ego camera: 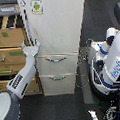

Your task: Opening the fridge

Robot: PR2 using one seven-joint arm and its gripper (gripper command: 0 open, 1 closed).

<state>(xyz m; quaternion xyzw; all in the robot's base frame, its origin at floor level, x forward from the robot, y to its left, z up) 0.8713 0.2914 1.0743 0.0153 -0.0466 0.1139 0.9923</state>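
White fridge at the frame's centre, the robot's gripper at its left edge.

The fridge stands upright, its large upper door bearing a green-figure sticker near the top left; below are two drawers, an upper handle and a lower handle, both curved. The gripper touches the door's left edge just above the drawers; whether its jaws are parted or clamped cannot be told. A tan wooden cabinet stands on the exterior view's left, a second white arm on the right.
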